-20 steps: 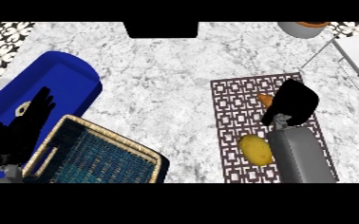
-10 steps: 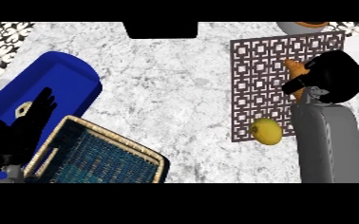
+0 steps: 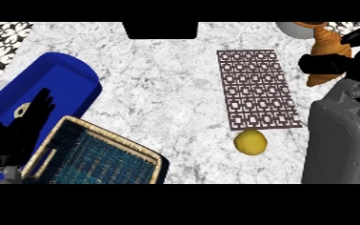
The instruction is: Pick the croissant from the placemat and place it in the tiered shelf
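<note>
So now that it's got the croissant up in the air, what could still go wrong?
The right hand grips the croissant only around its middle, both ends sticking out, so it might slip or twist on the way. The basket sits at the far lower left, across the counter. The left hand rests open right beside the basket and the blue bowl.

Bright, even light from above, hardly any shadow.
The marble counter [image 3: 162, 76] left of the right hand [image 3: 325, 66] is evenly lit, without glare. The croissant [image 3: 327, 45] that hand clasps shows orange with darker folds. It and the left hand [image 3: 32, 121] read flat black; the basket [image 3: 49, 145] beside the left hand has one dark outer wall.
</note>
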Controlling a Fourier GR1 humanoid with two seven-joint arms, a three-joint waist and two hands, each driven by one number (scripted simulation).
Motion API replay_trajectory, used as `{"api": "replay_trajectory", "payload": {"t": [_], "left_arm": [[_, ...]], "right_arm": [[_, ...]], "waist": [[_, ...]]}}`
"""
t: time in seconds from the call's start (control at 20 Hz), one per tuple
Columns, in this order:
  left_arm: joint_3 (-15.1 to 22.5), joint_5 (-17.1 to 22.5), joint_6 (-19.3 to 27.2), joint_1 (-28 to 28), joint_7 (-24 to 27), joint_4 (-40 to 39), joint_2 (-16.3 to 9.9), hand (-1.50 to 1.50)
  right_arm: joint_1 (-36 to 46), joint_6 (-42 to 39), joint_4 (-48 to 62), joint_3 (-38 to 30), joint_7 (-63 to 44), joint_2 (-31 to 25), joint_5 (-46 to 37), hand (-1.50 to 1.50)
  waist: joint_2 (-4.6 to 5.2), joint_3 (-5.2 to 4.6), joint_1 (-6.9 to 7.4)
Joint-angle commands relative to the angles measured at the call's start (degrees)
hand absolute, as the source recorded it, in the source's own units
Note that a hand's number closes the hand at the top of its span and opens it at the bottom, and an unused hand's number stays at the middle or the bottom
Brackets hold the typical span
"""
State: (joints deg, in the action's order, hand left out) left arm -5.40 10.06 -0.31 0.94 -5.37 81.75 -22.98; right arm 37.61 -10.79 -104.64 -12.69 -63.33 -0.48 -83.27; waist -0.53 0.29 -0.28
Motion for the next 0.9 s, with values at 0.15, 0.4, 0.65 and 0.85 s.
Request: {"api": "replay_trajectory", "payload": {"t": [0.15,0.4,0.65,0.85], "left_arm": [[-0.5,-0.4,0.0,1.0,-0.3,1.7,0.7,0.00],[0.3,-2.0,0.8,-0.5,0.3,-1.1,2.1,0.00],[-1.2,-0.1,-1.6,1.6,0.4,-0.5,0.6,0.00],[0.2,-2.4,1.1,0.0,0.8,-0.9,3.0,0.00]], "right_arm": [[11.0,-10.9,-4.3,-0.8,-8.5,-2.3,-6.4,1.50],[15.4,-15.3,-6.2,-1.3,-7.2,-3.3,-11.9,1.50],[20.0,-22.7,-1.5,-5.5,-3.3,-8.0,-16.5,1.50],[25.2,-26.0,1.6,-10.0,-0.3,-10.7,-17.1,1.50]], "waist": [[0.30,-0.34,0.43],[0.29,-0.38,-0.02],[0.17,-0.44,0.04],[0.28,-0.40,0.02]]}}
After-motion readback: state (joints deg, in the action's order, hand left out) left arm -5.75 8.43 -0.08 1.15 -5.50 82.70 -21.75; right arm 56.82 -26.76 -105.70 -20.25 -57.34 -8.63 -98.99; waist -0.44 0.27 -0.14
